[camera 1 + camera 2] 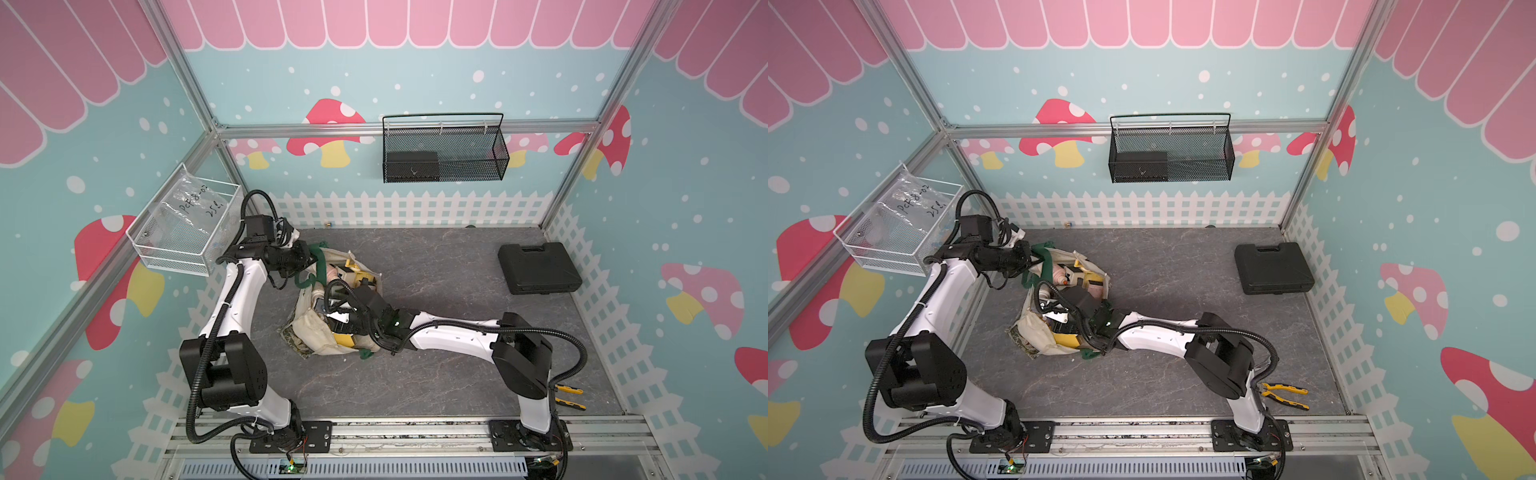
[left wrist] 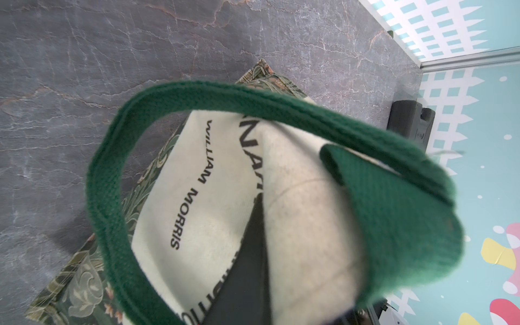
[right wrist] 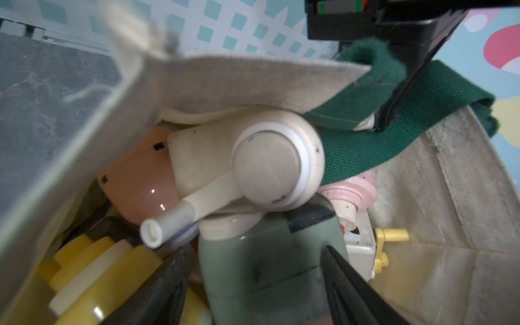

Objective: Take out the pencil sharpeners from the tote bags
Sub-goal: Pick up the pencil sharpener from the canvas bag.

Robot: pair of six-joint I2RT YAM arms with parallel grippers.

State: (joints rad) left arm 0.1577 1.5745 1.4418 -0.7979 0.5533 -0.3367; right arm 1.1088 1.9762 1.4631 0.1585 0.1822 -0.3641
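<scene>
The cream tote bag (image 1: pixel 311 328) with green handles lies open on the table's left half. My left gripper (image 1: pixel 309 259) is shut on the bag's rim and green handle (image 2: pixel 225 95), holding the mouth up; one black finger (image 2: pixel 244 281) presses on the cream cloth. My right gripper (image 3: pixel 254 253) is inside the bag, open, its jaws on either side of a green pencil sharpener (image 3: pixel 267 275) with a cream crank. Around it lie pink (image 3: pixel 140 185), yellow (image 3: pixel 92 270) and white (image 3: pixel 363 239) sharpeners. In both top views yellow sharpeners (image 1: pixel 361 276) (image 1: pixel 1086 278) show in the mouth.
A flat black case (image 1: pixel 538 268) lies at the back right. Yellow-handled pliers (image 1: pixel 1285 395) lie by the right arm's base. A black mesh basket (image 1: pixel 444 153) hangs on the back wall and a white wire basket (image 1: pixel 183 232) on the left wall.
</scene>
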